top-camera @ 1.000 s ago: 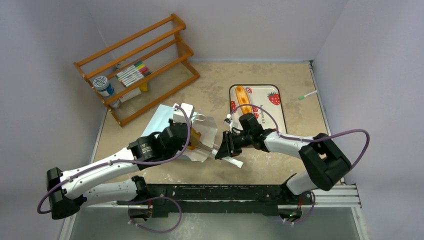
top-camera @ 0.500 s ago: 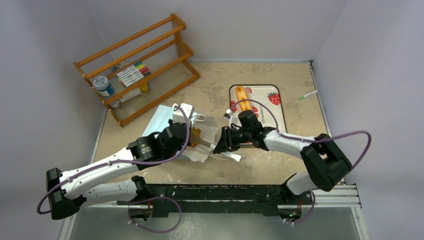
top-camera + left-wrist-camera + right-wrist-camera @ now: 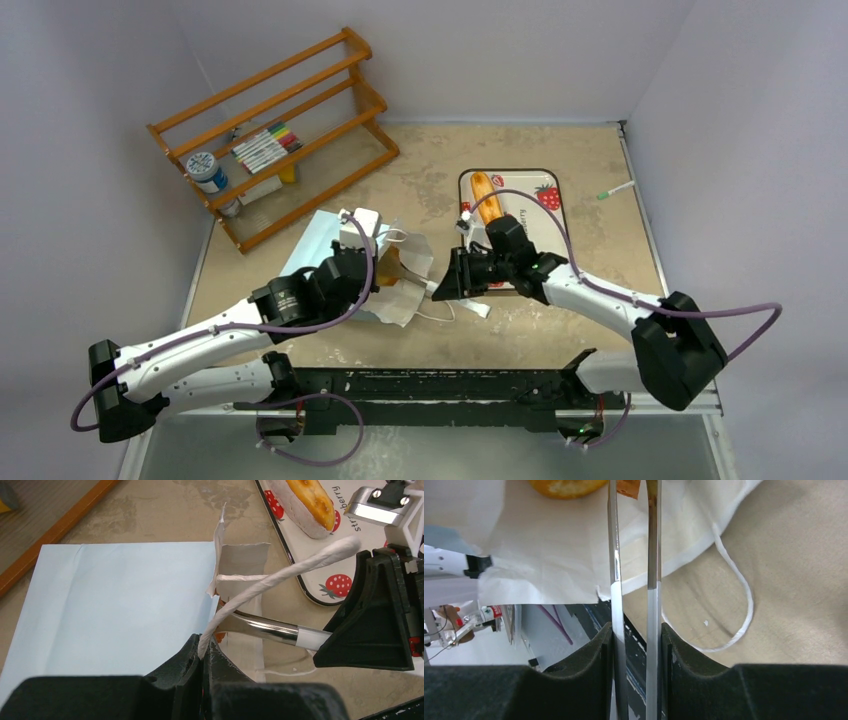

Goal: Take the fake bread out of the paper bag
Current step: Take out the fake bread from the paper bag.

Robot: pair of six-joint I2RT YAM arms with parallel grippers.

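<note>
Pinching bag handle point(image 3: 280, 577): left tool point(image 3: 204, 652) (right tool point(image 3: 636, 635) grips tongs point(image 3: 653, 555)).

A: Back left?
B: Wooden rack point(image 3: 275, 140), slanted shelves, set at an angle to the wall. A row of coloured markers point(image 3: 265, 148) lies on the middle shelf.
A: Lower shelf?
B: Jar with a blue lid point(image 3: 206, 170) at the left end, something small and yellow point(image 3: 288, 174) further right. There's a flat white piece between them, maybe a card; too small to tell.
A: Right side?
B: White strawberry-print tray point(image 3: 522, 181) with a dark rim, flat on the beige mottled table point(image 3: 430, 160). A green-tipped pen point(image 3: 617, 190) is near the right wall, apart from the tray.
A: Anything else?
B: Metal tongs point(image 3: 270, 628) with white on the handle end, arms nearly parallel, tips pointing left.
</note>
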